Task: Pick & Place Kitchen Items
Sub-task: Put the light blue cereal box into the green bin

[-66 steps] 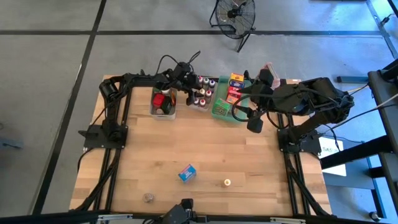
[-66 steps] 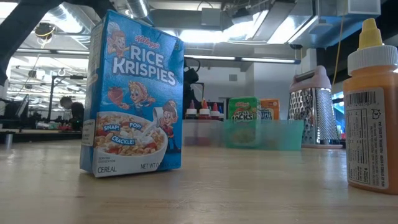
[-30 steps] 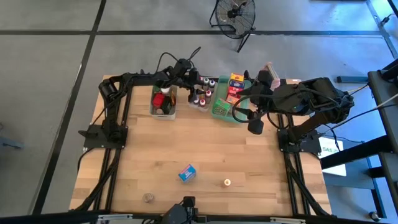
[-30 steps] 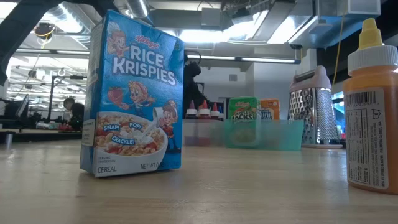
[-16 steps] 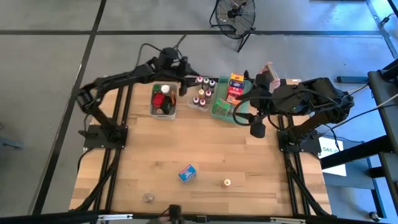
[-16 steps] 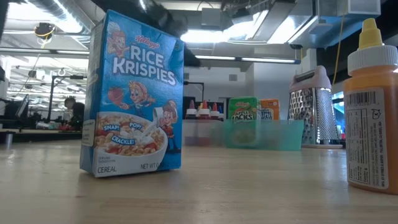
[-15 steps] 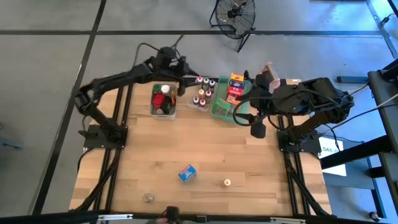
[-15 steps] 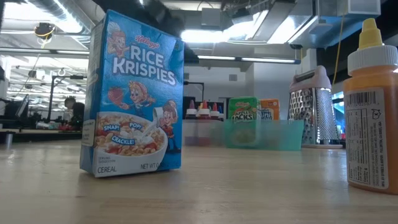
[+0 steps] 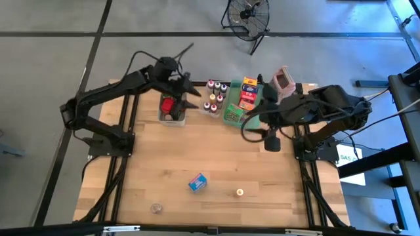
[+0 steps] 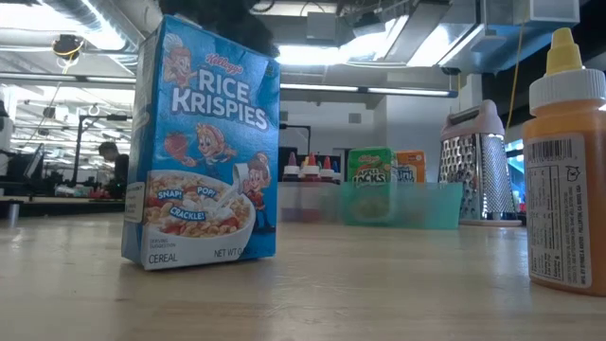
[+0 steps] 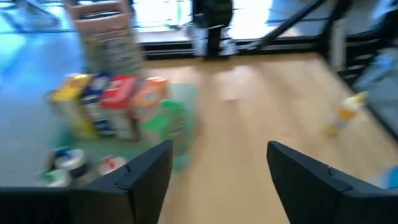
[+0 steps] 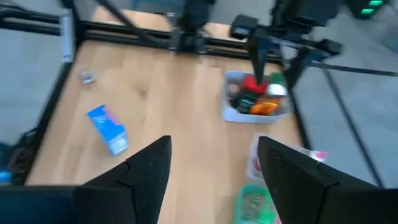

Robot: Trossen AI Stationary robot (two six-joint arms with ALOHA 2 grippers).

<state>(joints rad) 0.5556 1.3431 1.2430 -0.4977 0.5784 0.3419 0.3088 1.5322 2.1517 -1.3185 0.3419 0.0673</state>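
High view shows the loose pieces on the counter (image 9: 157, 151): the blue cereal box (image 9: 197, 182), a small yellow-capped bottle (image 9: 239, 192) just right of it, and a tiny jar (image 9: 156, 208) near the front edge. The box I judge light, stiff card, best pinched across its narrow faces. The bottle looks smooth and easy to tip, so I'd take it at the body. My left hand (image 9: 187, 97) hangs released and empty above the clear bin (image 9: 172, 109); my right hand (image 9: 272, 141) is spread and empty, near the green tray (image 9: 235, 117). Both wrist views are smeared. What the jar holds I cannot tell.
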